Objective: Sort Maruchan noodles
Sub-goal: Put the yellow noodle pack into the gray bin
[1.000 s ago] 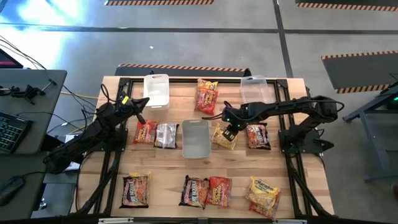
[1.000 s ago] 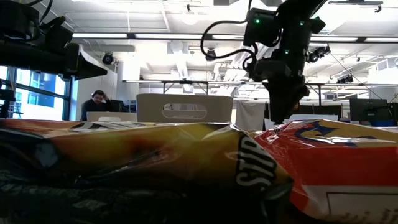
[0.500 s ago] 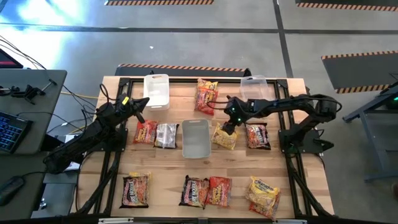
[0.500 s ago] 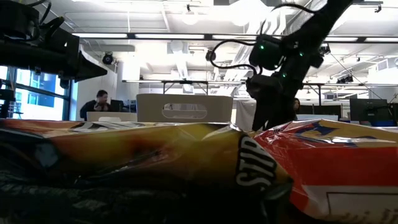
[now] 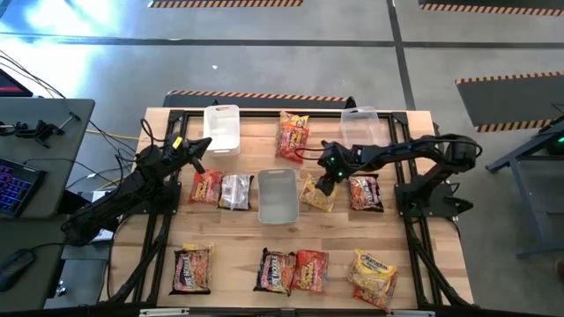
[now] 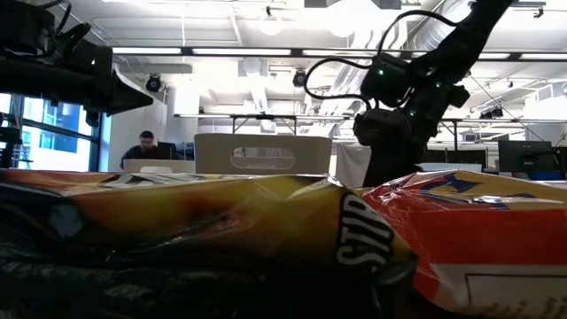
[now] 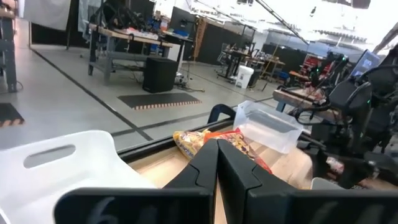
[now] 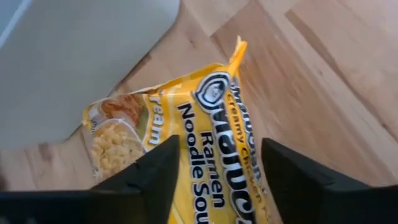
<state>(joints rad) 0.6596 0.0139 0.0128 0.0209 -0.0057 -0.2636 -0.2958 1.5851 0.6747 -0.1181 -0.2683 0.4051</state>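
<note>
Right gripper (image 8: 217,168) is down over the yellow ramen packet (image 5: 317,192) lying on the table (image 5: 229,242) just beside the middle clear bin (image 5: 277,195), jaws open and straddling the packet, nothing gripped yet. Risk: fingers pinch only slick wrapper and it slips, or the packet skids into the bin wall. Left gripper (image 7: 216,163) is shut, empty, near the white bin (image 5: 221,129).

You are looking at two dark, nearly black arms built of slim jointed links. The right arm (image 5: 401,151) is trailing thin black cables looped along its links, and a small green light is glowing near its wrist. Its end effector (image 8: 214,163) is showing two broad, matte black, wedge-shaped fingers. The left arm (image 5: 132,189) is wearing a small yellow mark near its wrist.
</note>
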